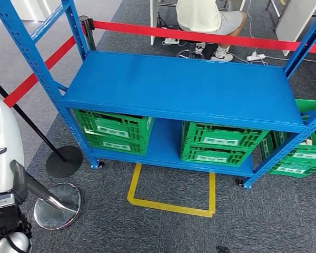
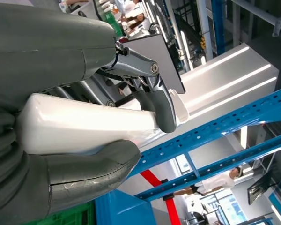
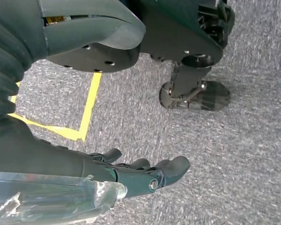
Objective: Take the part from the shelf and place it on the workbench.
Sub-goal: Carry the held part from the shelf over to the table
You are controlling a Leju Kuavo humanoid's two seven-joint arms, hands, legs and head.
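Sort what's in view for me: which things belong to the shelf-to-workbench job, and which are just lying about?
Job in hand:
white part, held by the left robot hand
blue shelf
right robot hand, holding nothing

Lying about:
green crates
red barrier tape
yellow floor marking
black stanchion base
seated person

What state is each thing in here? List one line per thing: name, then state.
Part: white, held in the left hand.
Left hand: gripping the part, thumb and fingers wrapped around it.
Right hand: holding nothing, fingers apart, hanging over the carpet.
Shelf: top level bare.
Crates: green, stacked in pairs on the lower level.
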